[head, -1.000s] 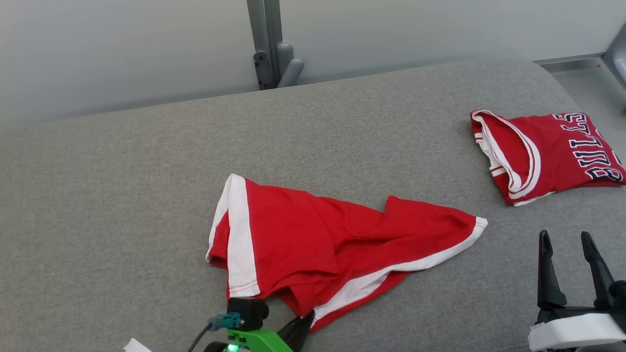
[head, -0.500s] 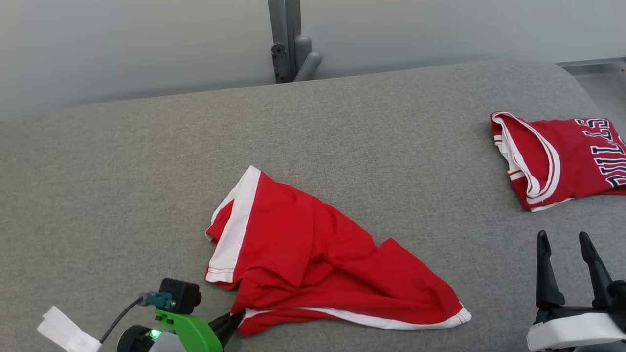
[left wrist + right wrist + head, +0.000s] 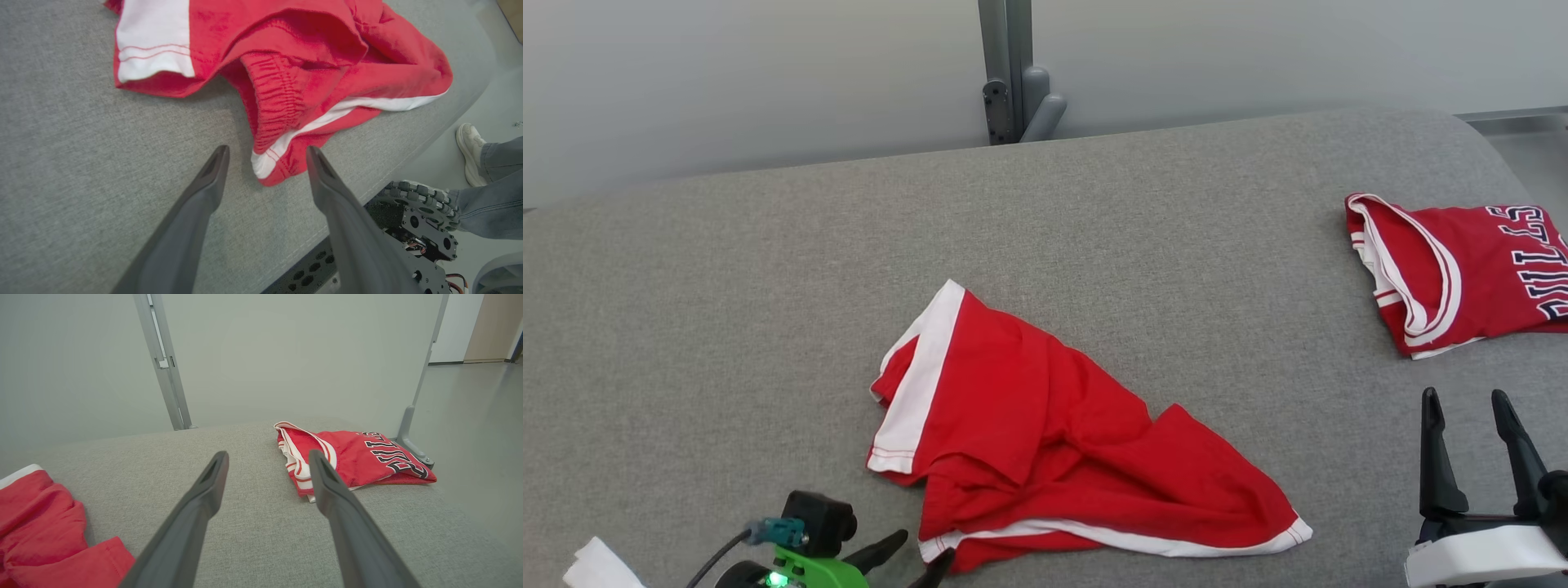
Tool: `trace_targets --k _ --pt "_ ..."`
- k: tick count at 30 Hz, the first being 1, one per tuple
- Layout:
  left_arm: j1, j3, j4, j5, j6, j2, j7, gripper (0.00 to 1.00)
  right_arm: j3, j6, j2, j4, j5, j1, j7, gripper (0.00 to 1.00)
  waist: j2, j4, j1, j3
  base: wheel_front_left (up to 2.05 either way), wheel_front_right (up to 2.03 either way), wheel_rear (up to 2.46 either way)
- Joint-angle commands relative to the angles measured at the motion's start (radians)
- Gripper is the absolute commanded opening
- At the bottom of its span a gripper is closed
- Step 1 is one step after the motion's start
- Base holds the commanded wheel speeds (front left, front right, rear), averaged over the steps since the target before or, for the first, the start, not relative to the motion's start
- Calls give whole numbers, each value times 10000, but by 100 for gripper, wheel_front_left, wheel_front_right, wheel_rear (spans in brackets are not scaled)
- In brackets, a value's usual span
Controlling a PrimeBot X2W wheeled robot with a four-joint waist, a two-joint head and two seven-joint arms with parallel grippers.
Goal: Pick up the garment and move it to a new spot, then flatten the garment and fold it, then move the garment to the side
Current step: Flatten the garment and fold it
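The garment, red shorts with white trim, lies crumpled on the grey padded surface near its front edge. My left gripper stands open at the garment's near left corner. In the left wrist view the garment spreads ahead, and its elastic waistband corner lies between the spread fingers of the left gripper, apart from both. My right gripper is open at the lower right with nothing in it. In the right wrist view the right gripper points across the surface, with the garment at the lower left.
A folded red jersey with dark lettering lies at the right end of the surface, also the jersey ahead of the right gripper. A grey metal post stands behind. A person's shoe and my wheeled base are beside the front edge.
The left gripper, shut on the garment's corner, dragged it left, then opened and let it go. The head camera has shifted. The right gripper has stayed put.
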Motion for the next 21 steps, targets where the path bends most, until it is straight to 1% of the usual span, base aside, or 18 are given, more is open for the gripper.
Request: trace_targets --k 1,4,9,11,13,15,18,19,20,21 --pt "223 31 -195 60 136 95 -141 100 -71 -8 -31 -52 -41 76 8 100 -1 6 0 -62 0 0 0" --pt "700 295 -744 190 659 185 -750 100 -178 -8 -30 -135 -103 229 8 100 -1 40 0 -212 0 0 0" --pt "1608 878 -1400 690 1779 17 -2488 100 -423 -8 -30 -317 -187 396 8 100 -1 160 0 -437 0 0 0" --pt "1847 1054 -1493 984 2059 -109 -3268 100 -490 -8 -28 -417 -235 427 8 100 -1 238 0 -473 0 0 0" --pt "2106 1124 -1399 1288 2238 -131 -3871 100 -513 -8 -27 -467 -278 447 8 100 -1 298 0 -523 0 0 0" --pt "2265 1298 -1313 1499 2405 -260 -4260 100 -528 -8 -30 -498 -295 452 8 100 -1 375 0 -579 0 0 0" --pt "2536 1697 -1167 1869 2600 -545 -4516 100 -516 -8 -30 -506 -358 496 8 100 -1 473 0 -654 0 0 0" --pt "2536 1697 -1167 1869 2600 -545 -4516 100 -516 -8 -30 -506 -358 496 8 100 -1 473 0 -654 0 0 0" --pt "2723 2106 -1145 2074 2663 -828 -4572 100 -493 -8 -30 -469 -407 561 8 100 -1 528 0 -707 0 0 0" --pt "2723 2106 -1145 2074 2663 -828 -4572 100 -493 -8 -30 -469 -407 561 8 100 -1 528 0 -707 0 0 0"
